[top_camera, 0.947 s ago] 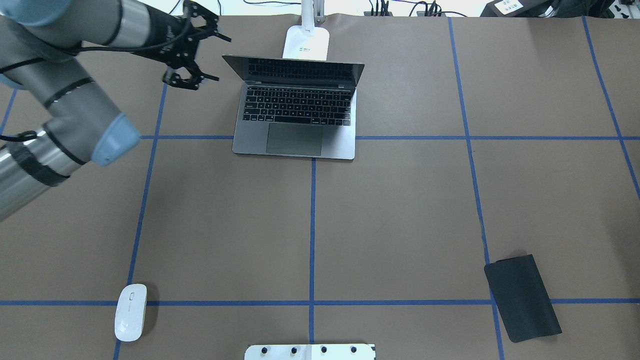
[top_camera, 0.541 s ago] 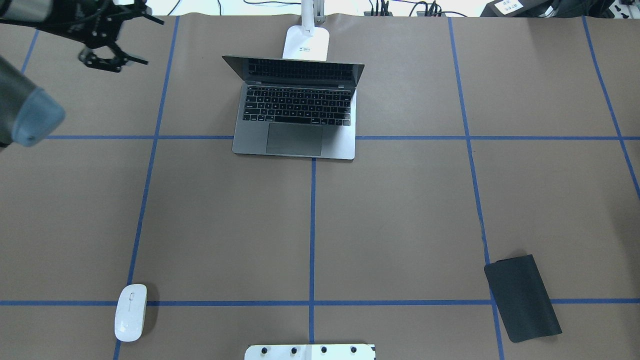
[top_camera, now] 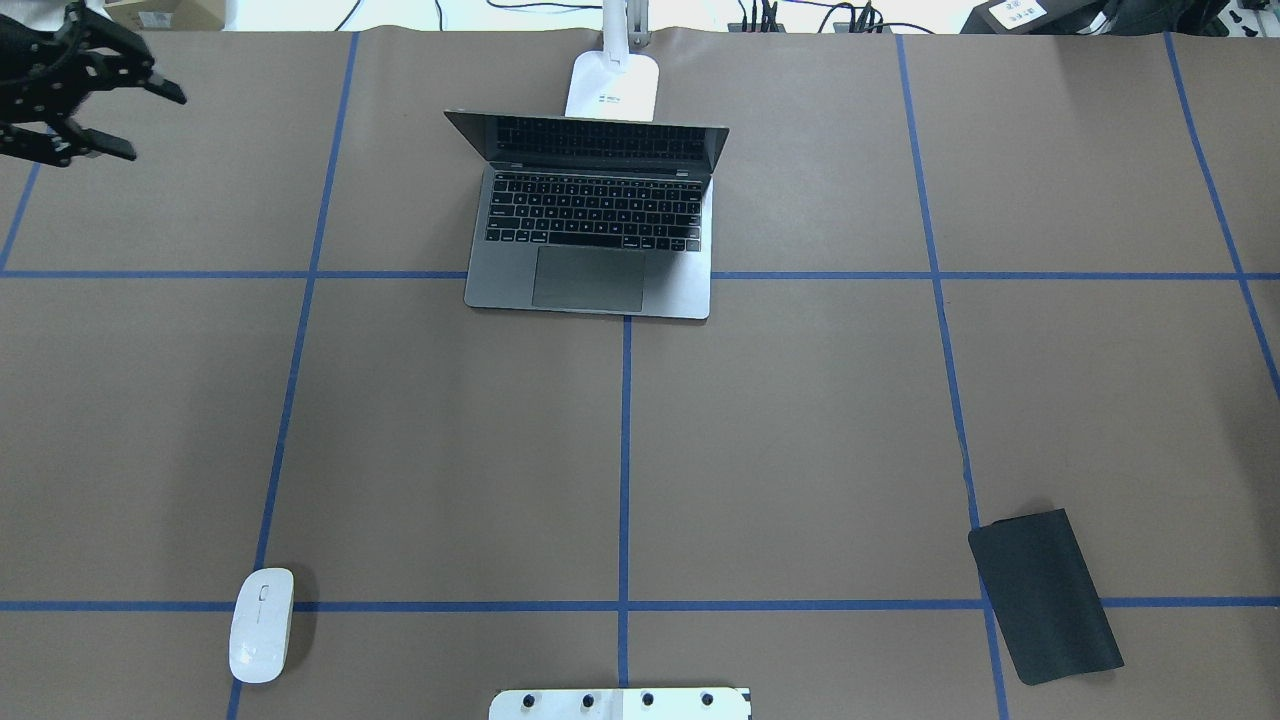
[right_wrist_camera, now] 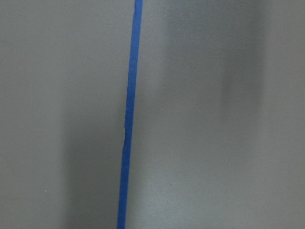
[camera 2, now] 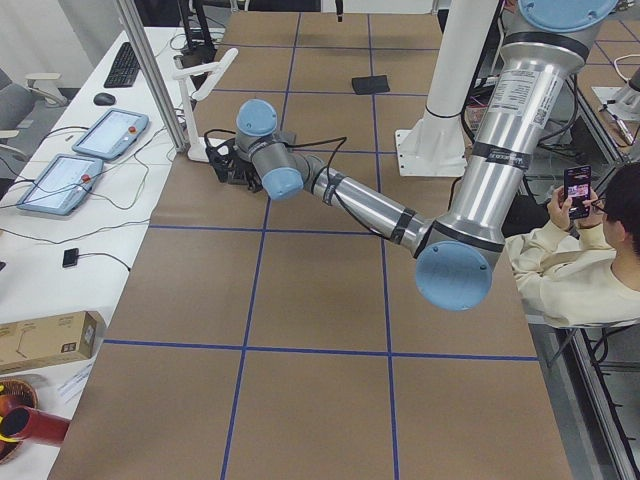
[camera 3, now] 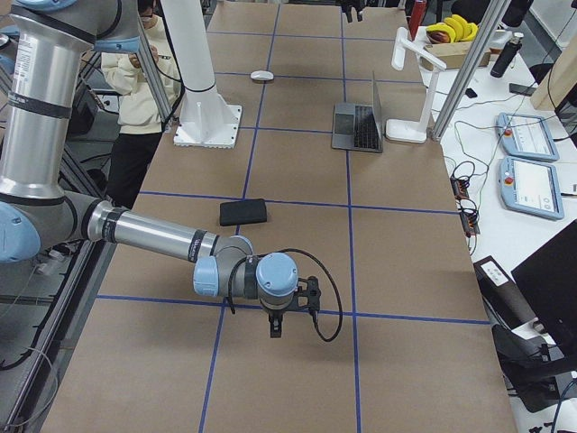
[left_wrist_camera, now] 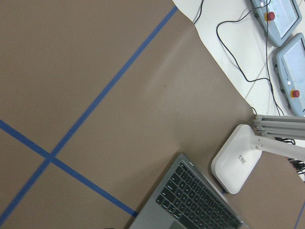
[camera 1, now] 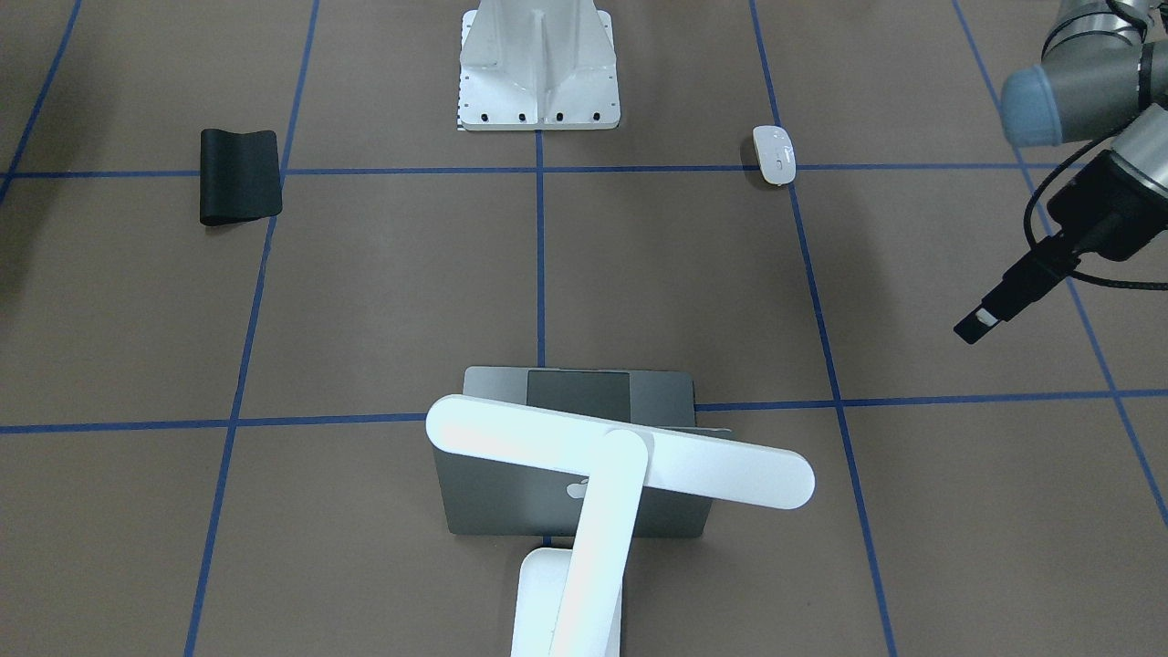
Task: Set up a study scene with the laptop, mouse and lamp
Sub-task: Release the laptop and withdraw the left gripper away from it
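Observation:
The laptop [top_camera: 590,215] stands open at the far middle of the table, keys toward the robot; its lid back shows in the front view [camera 1: 502,493]. The lamp stands right behind it, base [top_camera: 612,85] on the table and bar head [camera 1: 620,453] over the lid. The mouse [top_camera: 262,625] lies at the near left, on a blue tape line. My left gripper [top_camera: 158,127] is open and empty at the far left edge, well left of the laptop. My right gripper [camera 3: 275,325] hangs low over bare table at the right end; it is open.
A flat black mat [top_camera: 1045,595] lies at the near right. The white bolted pedestal [camera 1: 538,68] stands at the robot's edge in the middle. Cables and control tablets [camera 2: 110,135] lie beyond the far edge. A person [camera 2: 590,250] sits behind the robot.
My left gripper has swung left, away from the laptop's left side to the far left edge of the overhead view, still open. Laptop, lamp, mouse and mat have not moved.

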Controlling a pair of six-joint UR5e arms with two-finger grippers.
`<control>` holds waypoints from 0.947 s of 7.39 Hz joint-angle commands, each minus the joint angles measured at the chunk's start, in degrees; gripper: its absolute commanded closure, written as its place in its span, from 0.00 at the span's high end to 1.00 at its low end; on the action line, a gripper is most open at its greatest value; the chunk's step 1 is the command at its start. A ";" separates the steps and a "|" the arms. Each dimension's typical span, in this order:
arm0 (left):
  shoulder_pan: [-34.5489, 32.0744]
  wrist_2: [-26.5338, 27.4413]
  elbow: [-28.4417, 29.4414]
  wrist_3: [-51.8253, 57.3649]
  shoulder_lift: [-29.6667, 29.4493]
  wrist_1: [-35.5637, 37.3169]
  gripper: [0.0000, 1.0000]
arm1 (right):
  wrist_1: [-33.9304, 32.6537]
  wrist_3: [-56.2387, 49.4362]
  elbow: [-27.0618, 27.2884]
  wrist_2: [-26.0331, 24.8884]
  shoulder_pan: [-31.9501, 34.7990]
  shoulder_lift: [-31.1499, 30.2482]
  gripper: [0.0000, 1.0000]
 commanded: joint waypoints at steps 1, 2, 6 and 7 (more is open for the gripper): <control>-5.79 -4.23 -0.24 20.97 2.87 7.37 0.81 | 0.05 1.44 0.02 5.31 -3.82 0.24 1.00; -7.12 -4.34 -0.24 28.19 5.22 8.62 0.81 | 0.22 3.28 0.11 8.29 -6.01 0.24 1.00; -11.08 -4.69 -0.24 49.68 15.07 8.28 0.81 | 3.36 4.34 0.20 14.55 -14.35 0.15 1.00; -11.61 -4.78 -0.33 51.79 16.04 8.11 0.81 | 6.87 8.79 0.72 16.04 -18.12 0.15 1.00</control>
